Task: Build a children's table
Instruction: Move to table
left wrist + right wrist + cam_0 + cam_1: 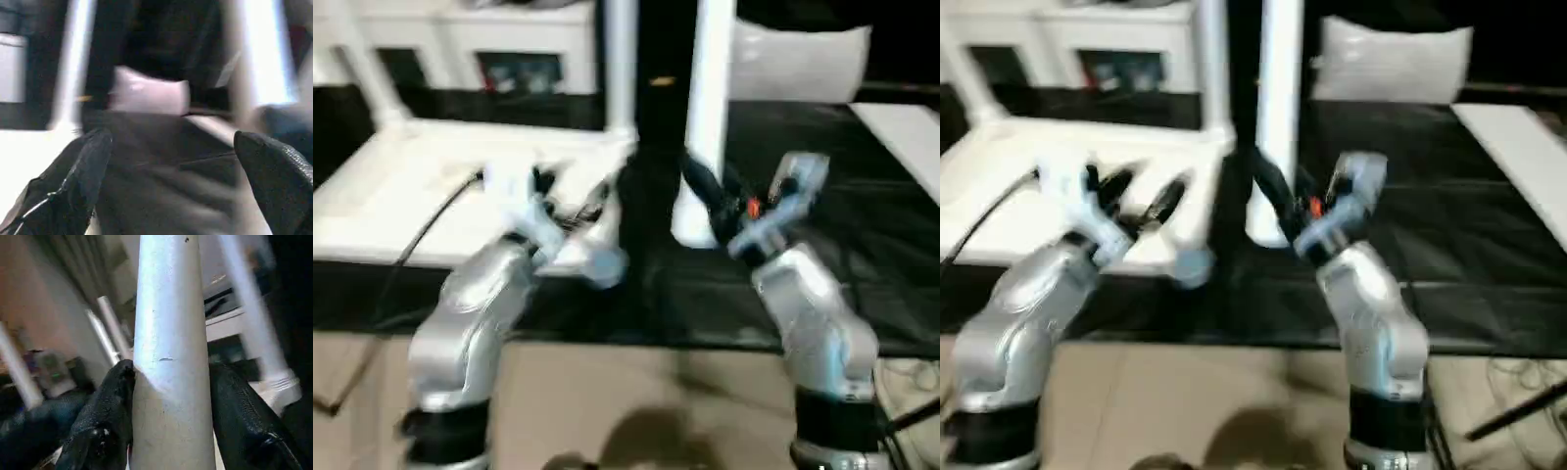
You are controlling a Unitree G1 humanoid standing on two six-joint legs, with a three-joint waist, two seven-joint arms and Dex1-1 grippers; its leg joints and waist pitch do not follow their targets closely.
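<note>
Our right gripper (168,396) clamps a loose white leg (168,333), upright beside the upturned tabletop (401,196). Left gripper (171,166) spread wide, empty, near the top's corner. Risk: the tapered leg may slip or tip, missing its socket.

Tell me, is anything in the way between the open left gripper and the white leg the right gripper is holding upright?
Nothing visible. The left gripper is open over the tabletop's edge, and only black mat separates it from the leg clamped in the right gripper.
</note>
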